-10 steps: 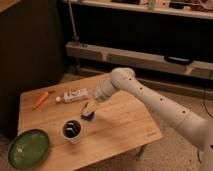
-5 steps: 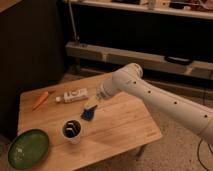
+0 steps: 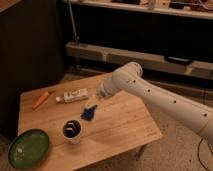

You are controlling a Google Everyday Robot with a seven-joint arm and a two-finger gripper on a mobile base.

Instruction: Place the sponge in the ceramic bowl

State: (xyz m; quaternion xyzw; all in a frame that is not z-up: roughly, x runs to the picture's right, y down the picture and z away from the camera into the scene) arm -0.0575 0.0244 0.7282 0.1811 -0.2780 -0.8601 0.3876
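Observation:
The dark blue sponge [image 3: 90, 113] lies on the wooden table [image 3: 125, 125], just right of the small dark cup [image 3: 72, 129]. At the table's front left corner sits the green ceramic bowl [image 3: 29, 148], with nothing in it. My white arm reaches in from the right, and its gripper [image 3: 98, 99] hangs a little above and behind the sponge, holding nothing. The gripper's tips are pale and hard to make out against the table.
An orange carrot [image 3: 41, 99] lies at the table's back left, with a white bottle [image 3: 74, 95] on its side next to it. Behind the table run a dark wall and a low metal shelf [image 3: 150, 57].
The arm has lifted and drawn back up from the sponge, which stays on the table by the cup. Nothing else has moved.

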